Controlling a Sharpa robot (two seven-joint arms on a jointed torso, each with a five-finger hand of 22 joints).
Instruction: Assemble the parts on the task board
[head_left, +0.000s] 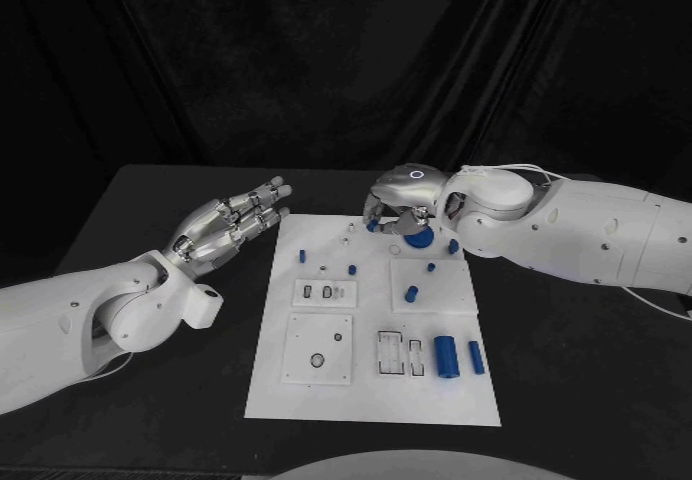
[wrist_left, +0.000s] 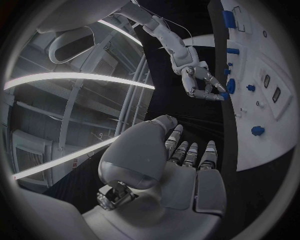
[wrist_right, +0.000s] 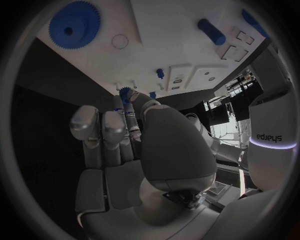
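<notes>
White task board (head_left: 433, 390) carries small blue parts (head_left: 447, 357) and a blue gear (wrist_right: 75, 23).

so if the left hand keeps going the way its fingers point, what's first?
Likely nothing soon: the left hand points past the task board's far corner over bare table. Its height is unclear.

The task board (head_left: 372, 395) looks like smooth white plastic with a matt face. The blue gear (wrist_right: 75, 24) and the blue cylinders (head_left: 447, 356) look like matt plastic. The table (head_left: 577, 380) is dull black and looks cloth-covered. Both arms have glossy white shells; the left hand (head_left: 231, 225) and right hand (head_left: 400, 200) shine like brushed metal.
</notes>
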